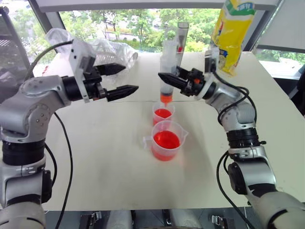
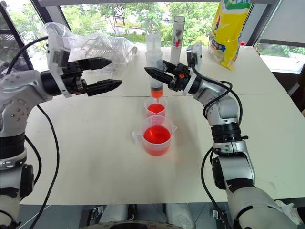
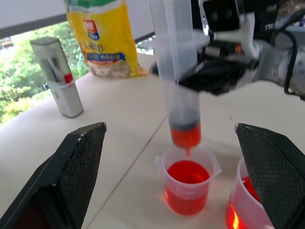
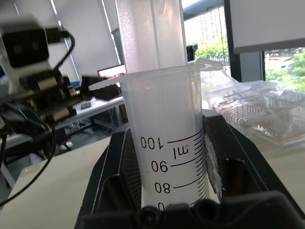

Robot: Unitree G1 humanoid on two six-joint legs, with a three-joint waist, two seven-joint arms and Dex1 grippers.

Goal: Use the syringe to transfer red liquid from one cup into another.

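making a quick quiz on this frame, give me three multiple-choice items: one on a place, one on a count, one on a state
1. The syringe tip is above:
A. the handled beaker
B. the smaller cup
C. the yellow bag

2. Clear containers holding red liquid on the table:
A. one
B. two
C. three

3. The left end effector is:
A. open, holding nothing
B. shut on the syringe
C. shut on a cup

Answers:
1 B, the orange tip hangs over the smaller cup, behind the handled beaker.
2 B, cup and beaker both show red liquid.
3 A, its fingers are spread apart with nothing between; the right end effector holds the syringe.
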